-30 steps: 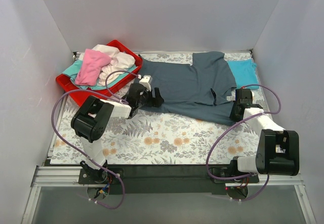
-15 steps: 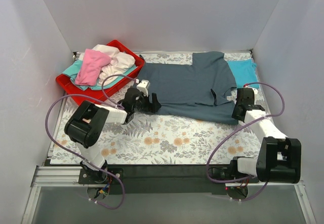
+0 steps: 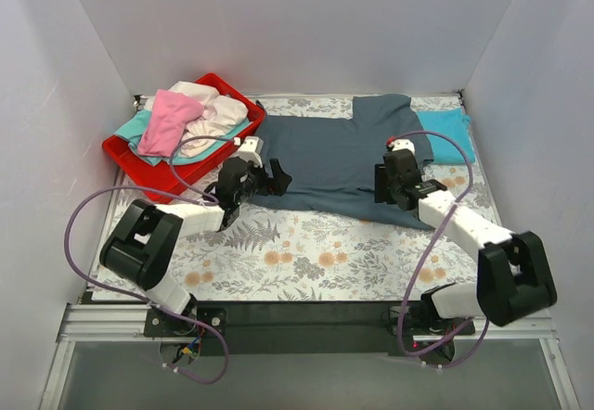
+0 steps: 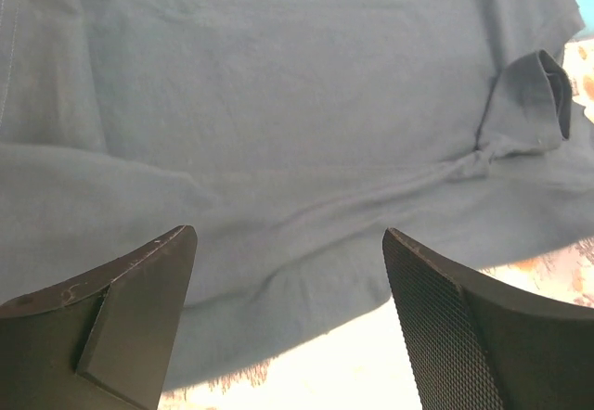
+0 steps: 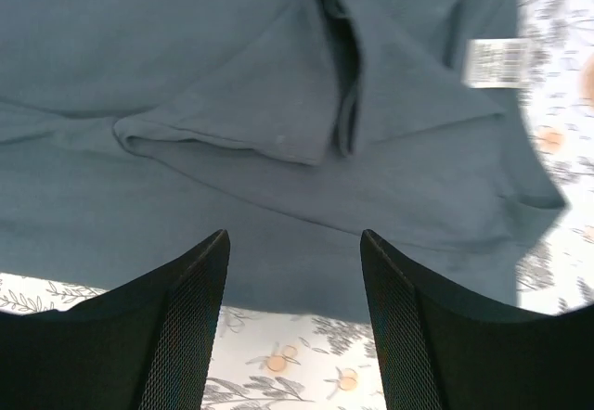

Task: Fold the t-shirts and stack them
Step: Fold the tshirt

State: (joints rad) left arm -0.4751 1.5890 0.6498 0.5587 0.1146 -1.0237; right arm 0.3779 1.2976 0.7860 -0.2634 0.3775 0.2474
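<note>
The grey shirt (image 3: 343,155) lies spread across the far half of the table (image 3: 306,252). Its left end is close to the tray (image 3: 139,173), and its right end meets the turquoise shirt (image 3: 447,134) in the far right corner. The pink shirt (image 3: 172,118) and the others are heaped in the tray at the far left corner. Your left gripper (image 4: 290,243) hovers over the grey shirt's near left part with its jaws spread wide and nothing between them. Your right gripper (image 5: 294,243) hovers over the near right part, jaws likewise parted and empty. Expect this cloth to be light and limp. It will probably hold no shape and sag between two pinch points, and a one-sided pull will likely drag the whole shirt across the table rather than fold it. Take it along the near edge (image 4: 278,303), one gripper toward each end, and press low enough to catch the cloth cleanly off the table. On the right, mind the sleeve (image 5: 241,122) that lies doubled over onto the body, with the white label (image 5: 495,62) near it. A pinch there may gather extra layers, so you may want to flatten it first. Lift both ends together and evenly, since creases run across the near part and could set into the fold.
</note>
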